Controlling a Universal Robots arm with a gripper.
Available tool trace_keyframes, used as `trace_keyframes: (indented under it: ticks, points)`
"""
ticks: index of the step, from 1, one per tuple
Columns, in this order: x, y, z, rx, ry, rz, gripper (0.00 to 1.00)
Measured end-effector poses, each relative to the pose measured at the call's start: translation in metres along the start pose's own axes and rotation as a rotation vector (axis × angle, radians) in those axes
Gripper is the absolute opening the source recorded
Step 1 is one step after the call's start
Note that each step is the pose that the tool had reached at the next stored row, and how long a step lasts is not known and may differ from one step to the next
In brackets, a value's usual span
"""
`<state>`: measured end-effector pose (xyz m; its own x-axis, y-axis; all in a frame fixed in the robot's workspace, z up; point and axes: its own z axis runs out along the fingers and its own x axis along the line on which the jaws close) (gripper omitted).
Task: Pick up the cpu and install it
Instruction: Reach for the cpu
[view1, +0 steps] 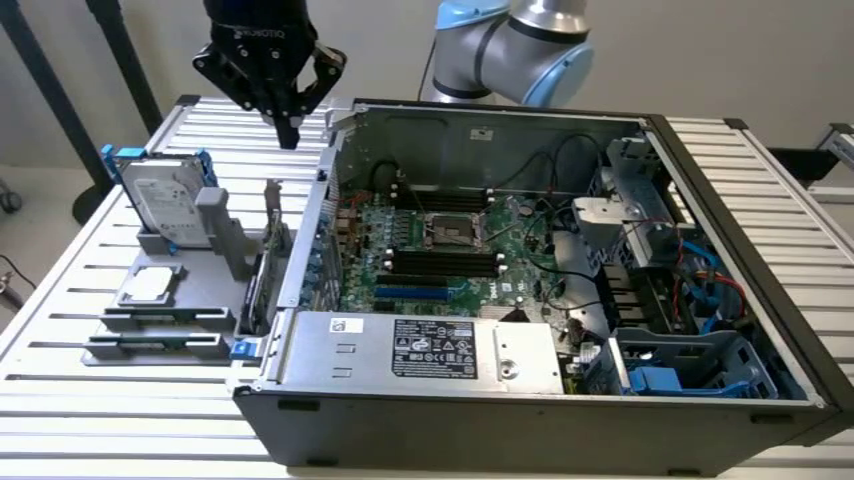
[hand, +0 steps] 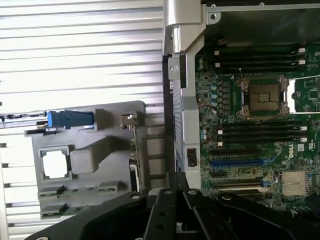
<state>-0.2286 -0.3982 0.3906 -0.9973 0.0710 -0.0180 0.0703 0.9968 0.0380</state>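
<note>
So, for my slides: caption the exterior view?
Shut gripper hangs over the table; cpu rests in its grey holder beside the open computer case.

not much legible here tbh. the gripper (view1: 287, 132) has "robotiq" in pale letters across its black body. the motherboard (hand: 227, 107) has "dell" printed in white on the green board, just beside a small finned heatsink (hand: 294, 182). the power supply (view1: 527, 352) carries a black label (view1: 434, 348) with white print and what look like certification marks, all too small to read. the little white sticker (view1: 344, 325) near it has a mark i can't make out either.
</note>
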Motion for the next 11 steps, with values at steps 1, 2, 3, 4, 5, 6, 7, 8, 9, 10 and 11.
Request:
trace_keyframes:
  ticks: [1,2,3,4,5,6,7,8,9,10,11]
  points:
    - [0.004,-0.0003,0.0001,0.0009,-0.0001,0.000,0.11]
    - [0.009,-0.0007,0.0002,0.0019,-0.0002,0.000,0.11]
    - [0.014,-0.0010,0.0001,0.0031,-0.0002,0.000,0.11]
    - [0.018,-0.0013,0.0002,0.0042,-0.0003,0.000,0.11]
    - [0.023,-0.0016,0.0003,0.0055,-0.0005,0.000,0.11]
    - [0.027,-0.0020,0.0003,0.0070,-0.0005,0.000,0.11]
    - [0.032,-0.0023,0.0004,0.0085,-0.0008,0.000,0.11]
    - [0.036,-0.0026,0.0005,0.0102,-0.0008,0.000,0.11]
    - [0.041,-0.0029,0.0007,0.0119,-0.0009,0.000,0.11]
    - [0.045,-0.0033,0.0009,0.0133,-0.0010,0.000,0.11]
    - [0.050,-0.0036,0.0013,0.0145,-0.0011,0.000,0.11]
